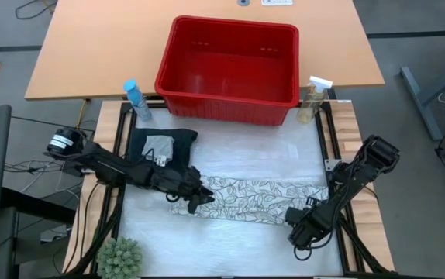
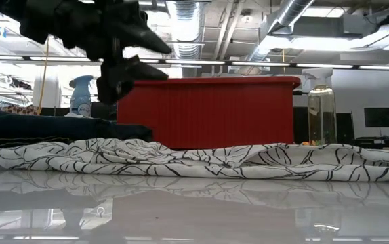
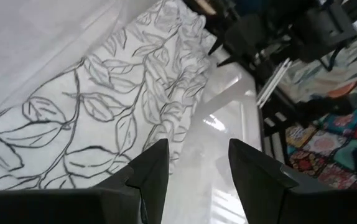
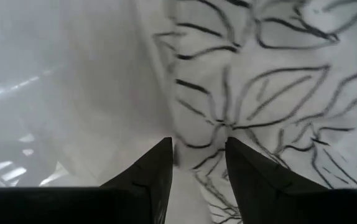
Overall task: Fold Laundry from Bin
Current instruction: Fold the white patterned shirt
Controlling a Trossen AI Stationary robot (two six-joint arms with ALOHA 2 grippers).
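The white leaf-print cloth [image 1: 246, 199] lies spread in a long strip across the middle of the table, rumpled in the low view [image 2: 201, 159]. My left gripper [image 1: 205, 198] hangs open above the strip's left end [image 3: 91, 118], clear of it in the low view [image 2: 130, 61]. My right gripper [image 1: 296, 225] points down, open, over the cloth's right near edge [image 4: 228, 112]. The dark trousers [image 1: 164, 147] lie folded at the far left with the small grey cloth [image 1: 158, 145] on top. The red bin [image 1: 230, 70] stands behind, nothing showing inside. My right gripper comes from above with one finger [image 4: 160, 165] on each side of the cloth's near edge [image 4: 197, 146]. Whether the fingertips touch the cloth, I cannot tell. My left gripper touches nothing.
A blue spray bottle [image 1: 134, 99] stands at the bin's left near corner and a clear one [image 1: 314, 97] at its right near corner. A green plant [image 1: 120, 258] sits at the table's near left corner. Bare glossy table [image 1: 230, 248] lies in front of the cloth.
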